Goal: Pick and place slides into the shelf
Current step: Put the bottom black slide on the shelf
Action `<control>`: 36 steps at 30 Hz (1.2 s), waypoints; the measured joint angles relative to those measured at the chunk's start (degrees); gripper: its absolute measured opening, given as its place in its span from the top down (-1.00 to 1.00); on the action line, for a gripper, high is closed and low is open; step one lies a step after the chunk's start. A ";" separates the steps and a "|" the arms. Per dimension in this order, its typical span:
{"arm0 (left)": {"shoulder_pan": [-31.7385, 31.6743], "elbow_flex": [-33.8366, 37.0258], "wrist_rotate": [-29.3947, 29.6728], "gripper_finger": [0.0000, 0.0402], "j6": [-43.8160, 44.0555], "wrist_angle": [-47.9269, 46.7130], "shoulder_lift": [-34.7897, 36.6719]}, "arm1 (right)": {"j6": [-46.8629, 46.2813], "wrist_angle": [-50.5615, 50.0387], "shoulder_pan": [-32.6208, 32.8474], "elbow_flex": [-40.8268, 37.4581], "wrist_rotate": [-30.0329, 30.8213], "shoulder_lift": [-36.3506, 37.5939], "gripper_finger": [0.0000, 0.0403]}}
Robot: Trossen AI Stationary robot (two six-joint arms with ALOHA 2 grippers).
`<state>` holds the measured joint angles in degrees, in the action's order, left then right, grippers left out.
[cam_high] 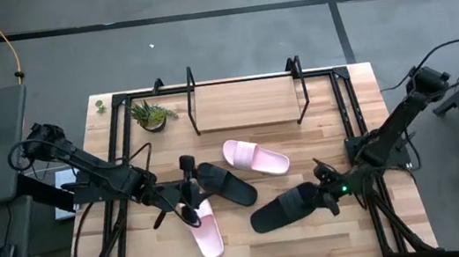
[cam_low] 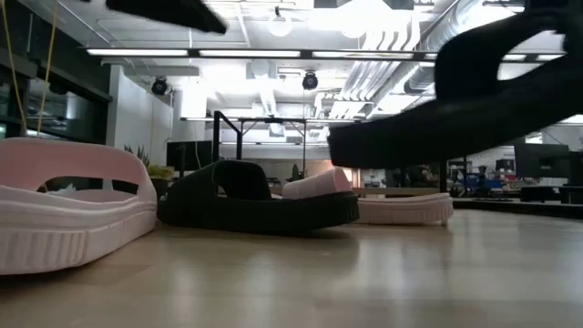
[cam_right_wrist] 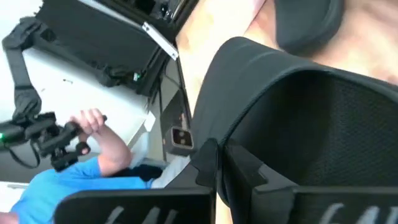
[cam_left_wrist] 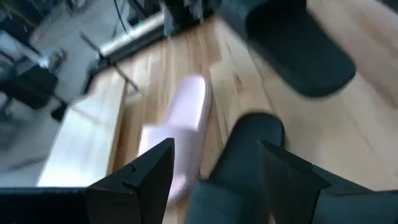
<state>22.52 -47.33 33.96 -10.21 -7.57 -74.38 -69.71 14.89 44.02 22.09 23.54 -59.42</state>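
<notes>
Overhead, the right gripper (cam_high: 331, 188) is seen clamped on a black slide (cam_high: 289, 207) at the near right of the table (cam_high: 315, 241), apparently so that it can be carried to the shelf (cam_high: 247, 104), whose pale board at the far middle holds no slide yet. A second black slide (cam_high: 226, 183) and a pink slide (cam_high: 255, 157) lie mid-table, well short of the shelf, and another pink slide (cam_high: 206, 231) lies near left, under the left gripper (cam_high: 188, 207), which is part open, probably for the next pick. From table height, the held black slide (cam_low: 455, 100) is shown raised clear of the wood, while the resting black one (cam_low: 260, 205) and both pink ones (cam_low: 73, 214) (cam_low: 401, 208) sit flat; thick, matte foam soles with ribbed edges are suggested. By the left wrist camera, part-open fingers (cam_left_wrist: 143, 180) are shown above a pink slide (cam_left_wrist: 180, 137) and a black one (cam_left_wrist: 242, 168). By the right wrist camera, fingers (cam_right_wrist: 211, 165) are shown closed on the black slide's (cam_right_wrist: 311, 118) broad, finely textured strap; a person (cam_right_wrist: 93, 162) is visible beyond the table.
</notes>
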 joint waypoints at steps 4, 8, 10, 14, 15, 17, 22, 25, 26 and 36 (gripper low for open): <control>0.00 0.08 0.15 -0.05 -5.61 2.72 -2.20 | 3.08 0.07 -2.48 -0.02 -1.42 2.70 1.00; 0.14 0.08 0.53 -0.05 -8.87 4.00 -2.93 | 5.55 1.32 -4.07 -0.02 -2.95 4.34 1.00; 0.19 0.14 0.66 -0.05 -10.33 3.62 -3.33 | 5.75 1.88 -4.66 0.00 -3.46 4.59 1.00; 1.11 0.05 1.22 -0.05 -13.70 5.39 -4.24 | 7.50 5.53 -5.55 0.00 -4.73 4.70 1.00; 1.57 0.15 1.23 -0.05 -14.44 5.45 -4.51 | 8.20 6.71 -5.81 0.00 -4.71 4.70 1.00; 2.11 0.14 1.24 -0.05 -16.32 7.47 -5.09 | 9.52 8.52 -6.13 0.00 -5.14 4.70 1.00; 4.38 0.15 3.47 -0.05 -21.17 10.21 -5.50 | 11.74 11.06 -7.01 0.00 -5.17 4.70 1.00; 5.69 0.15 5.29 -0.05 -24.14 11.56 -5.49 | 12.70 11.97 -7.77 0.00 -5.16 4.68 1.00; 6.12 0.15 6.00 -0.05 -25.54 12.04 -5.49 | 13.17 12.63 -8.02 0.00 -5.16 4.66 1.00; 7.13 0.15 12.80 -0.05 -41.15 22.48 -12.73 | 14.71 16.78 -10.14 0.00 -5.77 3.89 1.00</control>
<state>29.65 -47.18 46.76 -51.35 14.91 -87.12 -55.00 31.67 33.88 22.09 17.76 -55.53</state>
